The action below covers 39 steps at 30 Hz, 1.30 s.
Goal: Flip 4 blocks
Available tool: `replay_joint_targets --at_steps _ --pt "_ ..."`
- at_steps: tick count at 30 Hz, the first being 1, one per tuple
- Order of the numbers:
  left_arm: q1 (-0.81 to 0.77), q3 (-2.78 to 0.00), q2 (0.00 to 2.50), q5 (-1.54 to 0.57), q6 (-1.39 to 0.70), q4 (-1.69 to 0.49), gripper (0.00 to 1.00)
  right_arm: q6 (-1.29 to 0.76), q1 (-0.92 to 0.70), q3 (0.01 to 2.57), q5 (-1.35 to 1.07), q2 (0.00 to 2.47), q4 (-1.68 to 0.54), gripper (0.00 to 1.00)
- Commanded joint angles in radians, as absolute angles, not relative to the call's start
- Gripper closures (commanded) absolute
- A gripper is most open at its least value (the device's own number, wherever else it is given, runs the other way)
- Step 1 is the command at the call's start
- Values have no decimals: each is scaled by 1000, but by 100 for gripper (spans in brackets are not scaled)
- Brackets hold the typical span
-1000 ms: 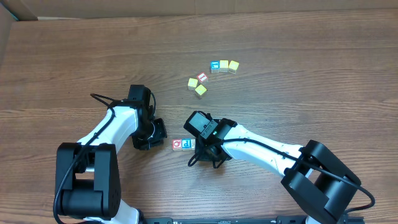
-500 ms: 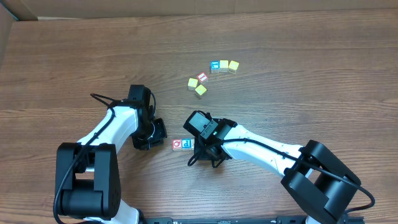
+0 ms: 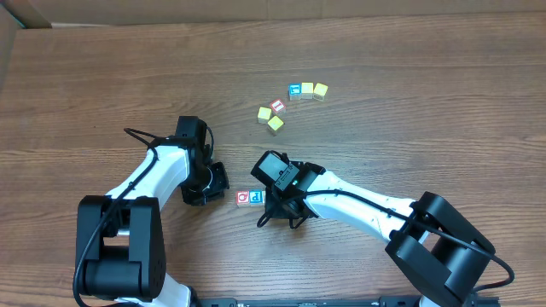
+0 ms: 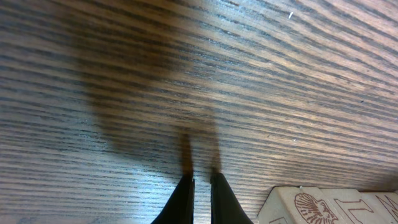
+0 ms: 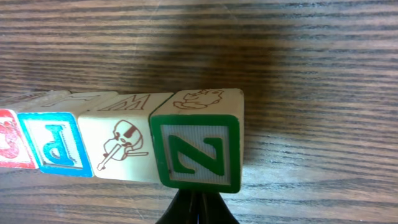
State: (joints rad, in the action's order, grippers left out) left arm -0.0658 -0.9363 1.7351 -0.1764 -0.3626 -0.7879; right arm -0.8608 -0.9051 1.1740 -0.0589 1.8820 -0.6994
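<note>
When set against a second earlier, shows no change: same pose for both arms, same row of blocks (image 3: 251, 197); reads as a pause, not progress on the flips. Lying toward the near edge of the tabletop (image 3: 426, 102), about mid-width, touching side by side: Q (image 5: 7, 140), P (image 5: 59, 144), pale block (image 5: 121, 148), Z (image 5: 196, 152). Right claw (image 5: 196, 208) pinched together, clamped on nothing, tips just at Z's near face; touching or not, cannot tell. Left claw (image 4: 200, 196) likewise closed and empty, tips low over bare wood just left of the row. Well apart toward the far edge: spare cubes (image 3: 294, 101), not part of the job. Cannot tell the count of flips done from these faces; probably calls for a push or a fresh grip on Z before any turn.
</note>
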Motion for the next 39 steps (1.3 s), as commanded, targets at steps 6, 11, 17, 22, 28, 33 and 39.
replay_joint_targets --at_steps 6,11,17,22,28,33,39 --pt "-66 -919 1739 -176 -350 -786 96 -864 -911 1167 -63 1876 -698 96" --pt "-66 -919 1739 -176 -351 -795 96 -806 -894 1235 -106 1855 -781 96" --pt "-66 -919 1739 -177 -352 -773 96 -730 -823 1384 -106 1827 -852 96" --pt "-66 -919 1739 -177 -356 -770 96 -728 -754 1394 -82 1842 -778 96" --pt "-66 -919 1739 -177 -356 -770 96 -728 -768 1393 -36 1893 -722 96" --pt "-66 -919 1739 -177 -356 -770 96 -728 -786 1393 16 1947 -706 96" --pt "-66 -919 1739 -177 -356 -770 96 -698 -786 1393 -1 1975 -727 96"
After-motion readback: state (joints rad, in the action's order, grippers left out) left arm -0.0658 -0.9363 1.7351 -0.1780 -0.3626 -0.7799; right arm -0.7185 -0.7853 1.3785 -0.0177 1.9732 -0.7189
